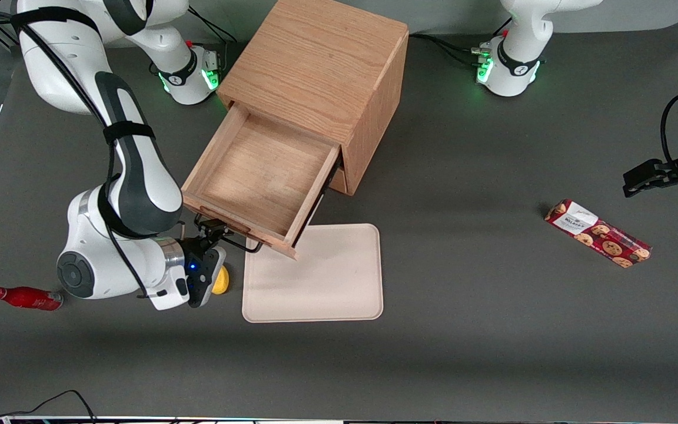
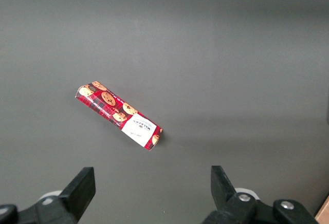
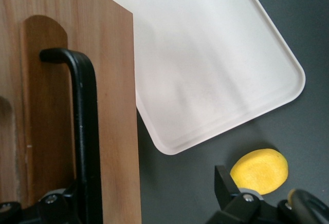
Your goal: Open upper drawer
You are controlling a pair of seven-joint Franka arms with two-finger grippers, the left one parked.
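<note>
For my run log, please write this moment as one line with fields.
task: open upper drawer | upper drawer: pulled far out, inside bare | gripper: at black bar handle, open | tray: partly under drawer front

The right arm (image 1: 133, 194) has glossy white shells with dark grey joint panels, a black cable strapped along it, and green base lights. Its gripper (image 1: 212, 232) is black, near a blue light.
</note>
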